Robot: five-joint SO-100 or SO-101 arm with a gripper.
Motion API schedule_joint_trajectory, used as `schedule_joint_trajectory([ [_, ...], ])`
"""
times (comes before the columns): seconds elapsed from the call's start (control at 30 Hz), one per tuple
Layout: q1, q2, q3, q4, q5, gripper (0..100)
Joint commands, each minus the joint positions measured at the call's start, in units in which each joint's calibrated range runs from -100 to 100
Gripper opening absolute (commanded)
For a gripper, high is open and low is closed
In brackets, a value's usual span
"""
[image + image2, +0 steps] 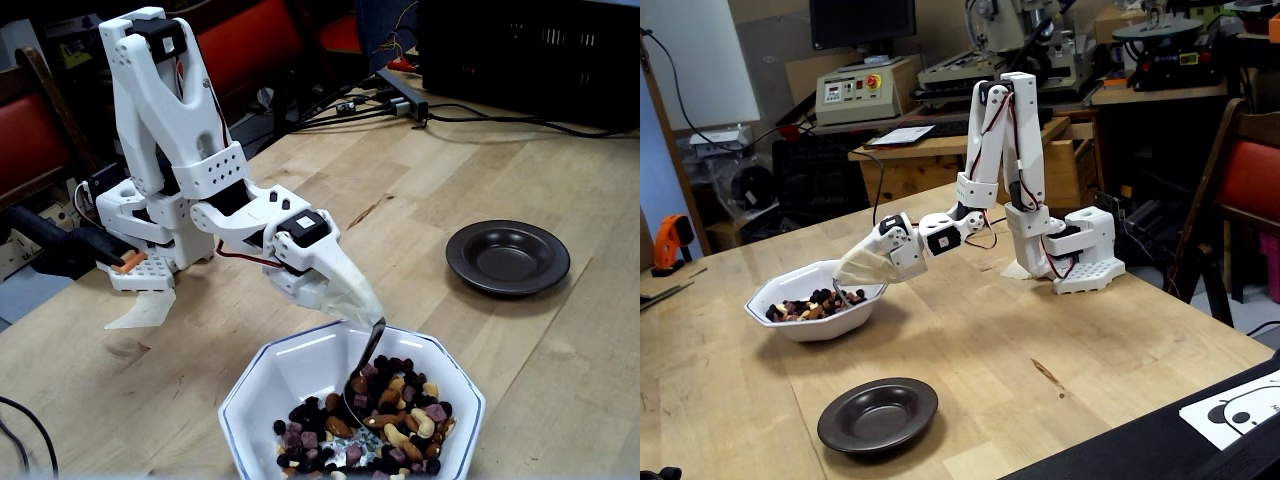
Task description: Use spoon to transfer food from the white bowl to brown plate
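Observation:
The white bowl (pixel 300 370) (pixel 815 325) holds the food (pixel 395 425) (pixel 805 305), a mix of nuts, raisins and purple pieces. My gripper (pixel 365 305) (pixel 848 276) hangs over the bowl's rim, shut on the spoon's handle. The spoon (pixel 362 368) (pixel 840 296) points down, its silver bowl dipped into the edge of the food. The brown plate (pixel 508 257) (pixel 878 414) lies empty on the wooden table, apart from the bowl.
The arm's white base (pixel 140 270) (pixel 1080 262) stands on the table behind the bowl. Cables and a power strip (pixel 400 100) lie at the table's far edge. A black panel (pixel 1160 440) lies at one table corner.

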Motion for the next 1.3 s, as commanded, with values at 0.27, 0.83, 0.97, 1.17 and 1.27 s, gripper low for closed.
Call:
schedule_joint_trajectory([
  [0.27,-0.53,-1.25,-5.39,-0.92,-0.39,2],
  [0.83,-0.46,-1.17,-11.14,-0.92,-2.25,2],
  [0.97,-0.46,-1.17,-11.85,-0.84,-2.49,2],
  [1.17,-0.38,-1.17,-11.85,-0.29,-2.49,2],
  [1.27,-0.38,-1.17,-11.85,-0.29,-2.49,2],
])
